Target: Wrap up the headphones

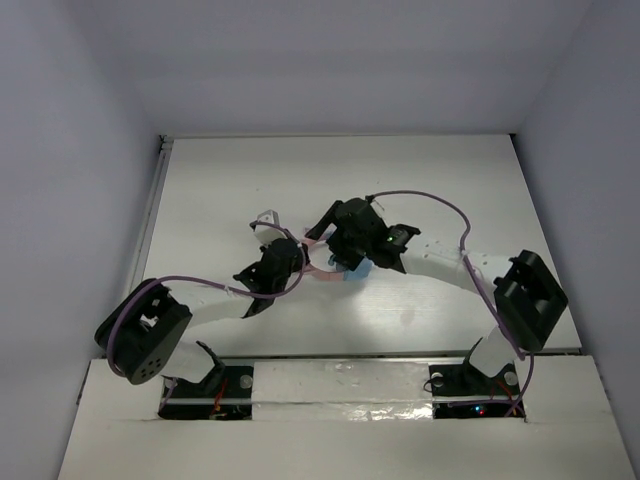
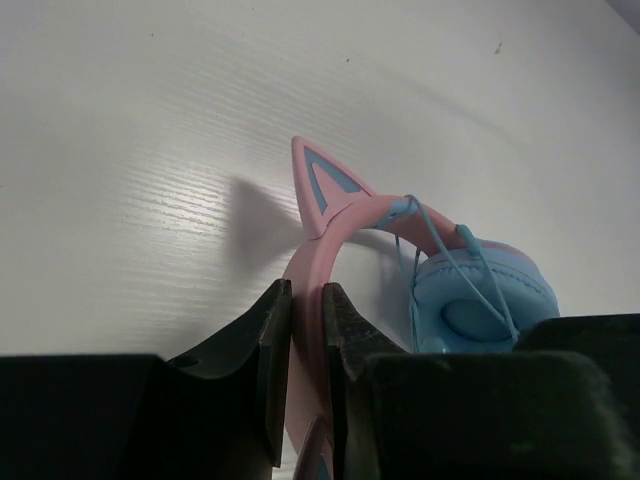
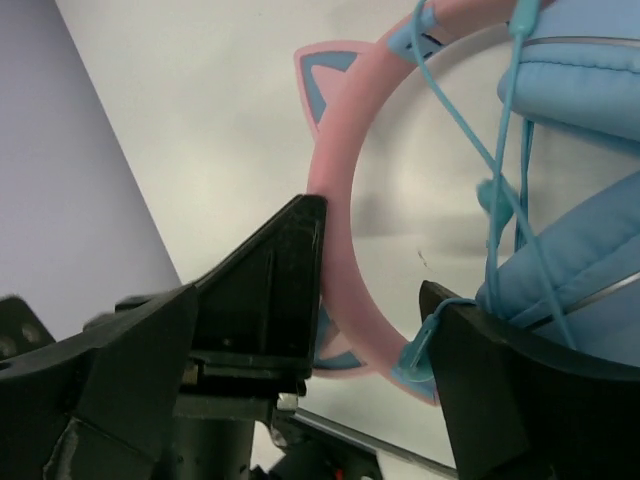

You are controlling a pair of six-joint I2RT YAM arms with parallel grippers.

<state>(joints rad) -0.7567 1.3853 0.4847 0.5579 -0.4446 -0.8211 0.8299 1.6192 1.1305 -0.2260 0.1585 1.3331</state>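
The headphones [image 1: 322, 268] lie mid-table between both arms. In the left wrist view my left gripper [image 2: 307, 300] is shut on the pink cat-ear headband [image 2: 318, 255], and a light-blue ear cup [image 2: 480, 305] with the thin blue cable [image 2: 432, 232] over it sits to the right. In the right wrist view my right gripper [image 3: 370, 248] is open, its jaws wide apart around the headband [image 3: 345, 170]. The left finger [image 3: 270, 290] touches the band's outer side. The cable [image 3: 470, 140] runs across the ear cups [image 3: 570, 260] down to the right finger [image 3: 490, 390].
The white table [image 1: 230, 190] is enclosed by pale walls at the back and both sides. Thick purple robot cables [image 1: 430, 200] loop above the right arm and along the left arm [image 1: 150, 300]. Both arm bases sit at the near edge.
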